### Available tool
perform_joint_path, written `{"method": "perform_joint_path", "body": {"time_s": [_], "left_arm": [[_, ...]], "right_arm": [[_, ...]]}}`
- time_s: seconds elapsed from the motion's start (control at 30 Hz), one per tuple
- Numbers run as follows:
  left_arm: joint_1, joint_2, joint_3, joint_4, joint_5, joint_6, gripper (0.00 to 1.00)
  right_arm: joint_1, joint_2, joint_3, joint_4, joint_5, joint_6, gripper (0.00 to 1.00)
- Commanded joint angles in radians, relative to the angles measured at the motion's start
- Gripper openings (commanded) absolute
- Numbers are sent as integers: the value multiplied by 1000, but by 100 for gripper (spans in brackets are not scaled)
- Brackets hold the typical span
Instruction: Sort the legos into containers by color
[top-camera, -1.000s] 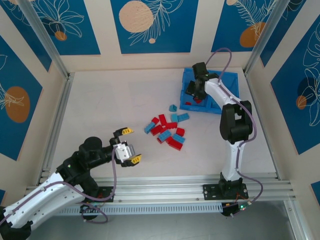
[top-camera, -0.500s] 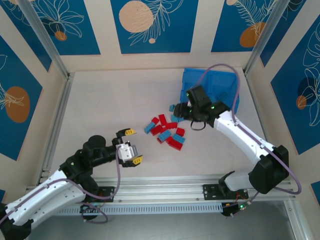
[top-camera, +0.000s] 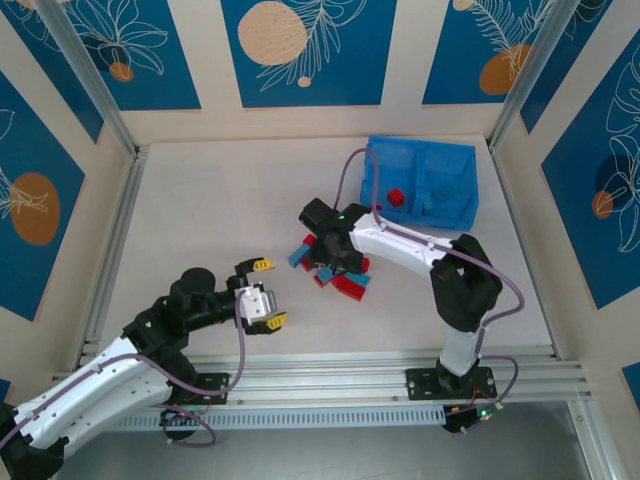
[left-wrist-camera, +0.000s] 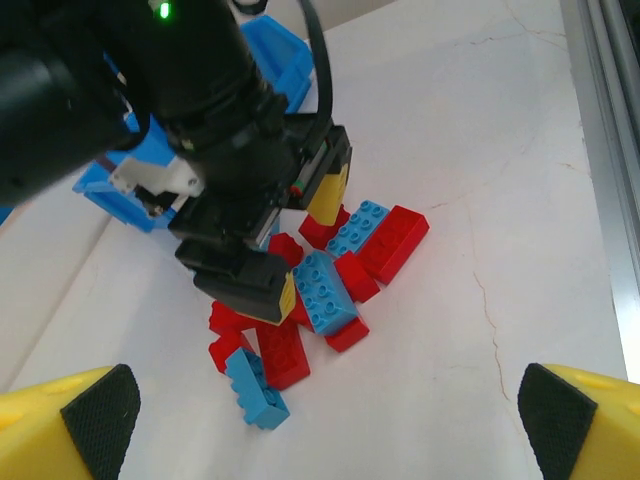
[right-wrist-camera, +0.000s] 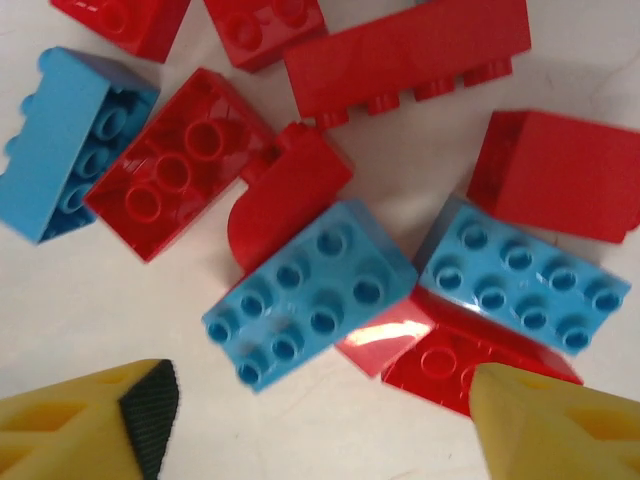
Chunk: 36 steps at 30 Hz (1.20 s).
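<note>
Near edge, left: the left gripper (top-camera: 268, 292) has its yellow fingers spread to full width with nothing between them. It is held above the bare table (top-camera: 220, 190), well apart from the legos and pointing toward them.

Centre of the table: the legos (top-camera: 335, 268) form a loose pile of red and light blue bricks, some flat, some tipped, several touching.

The right gripper (top-camera: 328, 254) hangs directly over the pile, pointing down. Its yellow fingers (right-wrist-camera: 540, 425) stand wide apart and grip nothing.

In the right wrist view, a blue eight-stud brick (right-wrist-camera: 310, 305) lies studs up below the gap between the fingers. It touches a rounded red piece (right-wrist-camera: 285, 195) and sits just beside a second blue brick (right-wrist-camera: 525, 280).

Far right corner: the bin (top-camera: 420, 147) is bright blue and split by a divider (top-camera: 413, 180) into two compartments.

- Left compartment: two red bricks (top-camera: 396, 196).
- Right compartment: light blue bricks (top-camera: 440, 193), too small to count.
</note>
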Motion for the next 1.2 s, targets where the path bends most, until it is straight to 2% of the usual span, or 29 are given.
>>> {"method": "perform_joint_path", "body": {"time_s": [0.0, 0.23, 0.33, 0.47, 0.67, 0.87, 1.0, 1.17], "left_arm": [[15, -16, -16, -11, 13, 28, 100], [20, -5, -16, -6, 32, 28, 100], [20, -6, -16, -7, 30, 28, 100], [20, -8, -16, -8, 24, 32, 100], [23, -2, -16, -6, 27, 33, 100], [23, -2, -19, -2, 29, 30, 100], [24, 0, -18, -1, 29, 30, 100], [25, 0, -18, -3, 27, 30, 100]], "right_arm": [[7, 38, 39, -71, 55, 9, 83], [-1, 150, 88, -40, 12, -9, 84], [-3, 186, 100, -43, 11, 0, 78], [-9, 200, 87, -48, 15, 14, 63], [-8, 150, 61, -48, 31, 16, 53], [-11, 79, 33, -31, 35, 15, 38], [-11, 62, 34, -33, 43, 9, 32], [-13, 32, 49, -48, 58, 11, 30]]}}
